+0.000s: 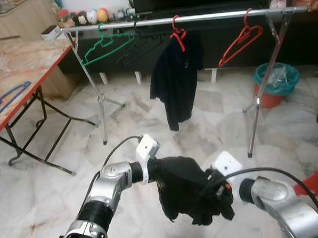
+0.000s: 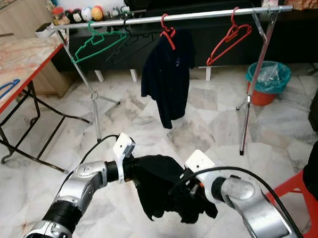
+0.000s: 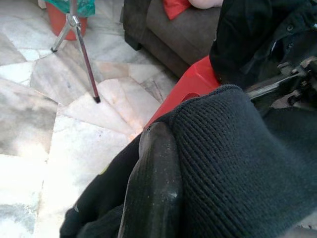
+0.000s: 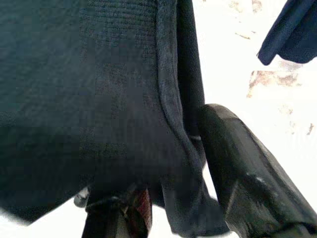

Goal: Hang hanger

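The left gripper holds one dark garment [image 1: 187, 195] low before the robot, well short of the rail [image 1: 186, 19]: left gripper [image 1: 157, 172] has fingers pinching the cloth, right gripper has fingers open around it. Open rail remains between the red hanger [image 1: 240, 40] and the hung shirt [image 1: 175, 78]; bare floor [image 1: 127, 126] lies ahead.

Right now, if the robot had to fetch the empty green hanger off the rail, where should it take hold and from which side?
Grip the green hanger on its sloping shoulder bar, coming from the front, the robot's side. It hangs by its hook from the rail, turned at an angle, with its lower end swung toward the robot. The neighbouring dark hanger crowds its right, so approach nearer the left end.
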`<state>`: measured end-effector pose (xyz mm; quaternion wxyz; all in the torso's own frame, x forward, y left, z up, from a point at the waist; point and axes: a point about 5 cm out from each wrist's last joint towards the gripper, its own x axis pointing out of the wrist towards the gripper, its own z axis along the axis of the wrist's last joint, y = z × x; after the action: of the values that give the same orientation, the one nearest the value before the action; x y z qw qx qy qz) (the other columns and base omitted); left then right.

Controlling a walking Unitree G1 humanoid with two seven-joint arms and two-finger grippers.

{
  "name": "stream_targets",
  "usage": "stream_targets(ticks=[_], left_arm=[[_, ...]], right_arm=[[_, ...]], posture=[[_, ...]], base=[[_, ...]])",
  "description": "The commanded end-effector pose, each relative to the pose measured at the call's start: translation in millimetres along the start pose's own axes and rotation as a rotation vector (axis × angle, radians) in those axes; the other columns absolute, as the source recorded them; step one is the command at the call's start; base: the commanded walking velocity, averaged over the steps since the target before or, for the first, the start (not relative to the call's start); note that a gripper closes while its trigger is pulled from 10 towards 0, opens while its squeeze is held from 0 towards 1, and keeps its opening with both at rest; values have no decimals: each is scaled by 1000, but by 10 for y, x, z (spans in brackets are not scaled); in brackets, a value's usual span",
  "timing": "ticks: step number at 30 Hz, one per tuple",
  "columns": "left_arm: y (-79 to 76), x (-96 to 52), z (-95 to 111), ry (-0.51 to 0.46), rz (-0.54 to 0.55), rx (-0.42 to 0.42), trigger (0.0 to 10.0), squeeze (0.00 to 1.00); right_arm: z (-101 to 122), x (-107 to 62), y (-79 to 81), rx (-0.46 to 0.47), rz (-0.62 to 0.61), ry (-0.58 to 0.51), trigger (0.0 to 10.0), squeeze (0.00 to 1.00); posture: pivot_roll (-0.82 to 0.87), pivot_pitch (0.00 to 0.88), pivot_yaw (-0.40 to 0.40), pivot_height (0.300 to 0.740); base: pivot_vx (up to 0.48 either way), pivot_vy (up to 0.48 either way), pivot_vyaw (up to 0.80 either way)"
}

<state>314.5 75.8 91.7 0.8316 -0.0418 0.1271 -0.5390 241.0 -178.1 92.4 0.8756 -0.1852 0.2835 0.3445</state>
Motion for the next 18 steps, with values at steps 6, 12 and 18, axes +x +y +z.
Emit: stream_targets(ticks=[6,12,18], left_arm=[[38,-33,-54,48,48,19,0,0],[122,-31,-87,100,149,37,10000,0],[177,-28,-115,139,222,30,10000,0]], right_arm=[[-184,-148,111,-114,69,132,10000,0],[-285,-162,44,-126,-10,181,10000,0],[-124,-107,-72,-58,-130,80,10000,0]], posture=[[-131,60,146,740],[-133,62,147,740],[-130,62,150,740]], base=[[0,0,0],[0,0,0],[0,0,0]])
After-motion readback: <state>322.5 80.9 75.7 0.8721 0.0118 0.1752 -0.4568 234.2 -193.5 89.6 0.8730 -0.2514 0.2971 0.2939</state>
